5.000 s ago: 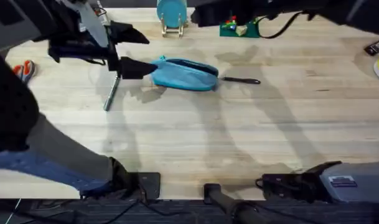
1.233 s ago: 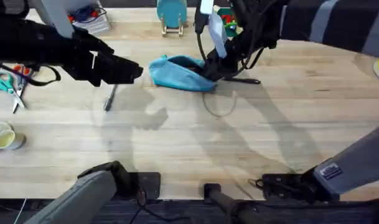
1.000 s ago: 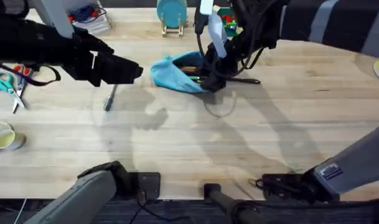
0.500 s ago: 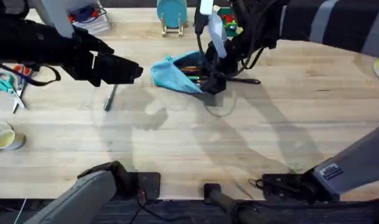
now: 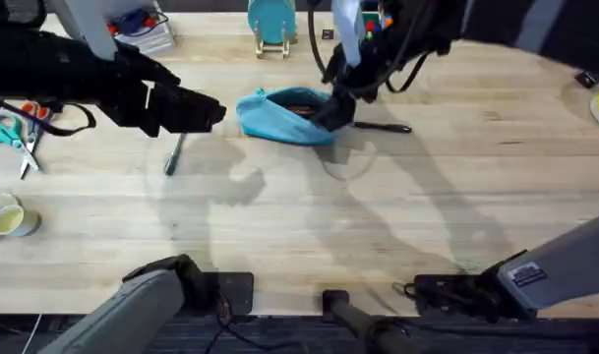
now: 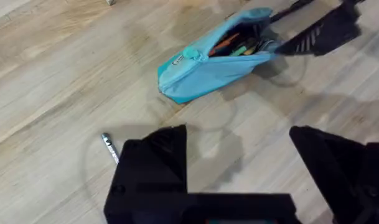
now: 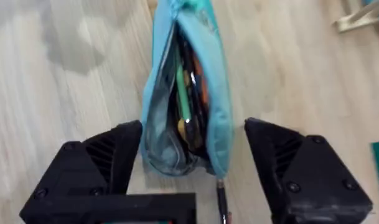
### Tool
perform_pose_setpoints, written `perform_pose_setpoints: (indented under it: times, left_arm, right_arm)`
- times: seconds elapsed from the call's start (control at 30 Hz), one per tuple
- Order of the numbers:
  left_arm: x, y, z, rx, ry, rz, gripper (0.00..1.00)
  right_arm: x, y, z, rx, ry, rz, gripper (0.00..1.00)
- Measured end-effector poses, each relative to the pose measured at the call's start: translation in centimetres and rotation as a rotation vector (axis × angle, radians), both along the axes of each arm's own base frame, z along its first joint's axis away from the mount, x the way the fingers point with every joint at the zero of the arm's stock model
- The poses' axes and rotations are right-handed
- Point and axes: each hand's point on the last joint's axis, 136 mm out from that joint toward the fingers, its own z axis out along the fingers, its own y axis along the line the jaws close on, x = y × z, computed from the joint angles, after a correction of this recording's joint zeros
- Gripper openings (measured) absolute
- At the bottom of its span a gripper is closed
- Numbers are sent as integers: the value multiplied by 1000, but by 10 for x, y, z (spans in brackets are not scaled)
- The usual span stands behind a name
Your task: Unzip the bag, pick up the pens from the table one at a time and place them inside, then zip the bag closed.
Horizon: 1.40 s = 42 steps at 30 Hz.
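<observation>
The light blue bag (image 5: 279,114) lies unzipped at the table's (image 5: 309,226) far middle, with coloured pens showing inside it (image 7: 184,106). My right gripper (image 5: 336,106) hovers at the bag's right end, open, one finger on each side of that end (image 7: 189,168). A black pen (image 5: 383,127) lies on the wood just right of the bag. The silver-grey pen (image 5: 174,154) lies left of the bag. Above that pen and clear of the bag my left gripper (image 5: 206,113) hangs open and holds nothing (image 6: 239,165). The left wrist view shows the bag (image 6: 217,59) and the silver pen's tip (image 6: 108,146).
Orange- and teal-handled scissors (image 5: 14,133) lie at the far left. A tape roll (image 5: 4,221) sits below them at the left edge. A round teal disc on a wooden stand (image 5: 271,22) stands behind the bag. The near half of the table is bare wood.
The right gripper had the bag's right end pulled up and gaping; the bag has now settled flatter and the gripper has drawn slightly up and back. The left arm has moved up and to the side.
</observation>
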Motion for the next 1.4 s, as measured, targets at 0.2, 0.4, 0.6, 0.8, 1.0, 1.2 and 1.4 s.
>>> perform_pose_setpoints:
  times: [0.2,0.4,0.6,0.8,1.0,1.2,1.4]
  left_arm:
    - [0,0,0,0,0,0,994]
    - [0,0,0,0,0,0,995]
    - [0,0,0,0,0,0,995]
    - [0,0,0,0,0,0,994]
    - [1,0,0,2,-5,0,994]
    - [1,0,0,2,-5,0,995]
    - [1,0,0,2,-5,0,994]
  right_arm:
    - [4,-4,38,-8,-47,-27,997]
    - [4,-17,56,-71,-68,-66,996]
    - [-5,-26,69,-97,-67,-79,997]
    - [-28,-40,75,-131,-13,-84,996]
    - [-25,-52,87,-118,-40,-118,997]
    - [-29,-73,106,-107,-64,-170,997]
    - [-30,-85,110,-108,-64,-199,997]
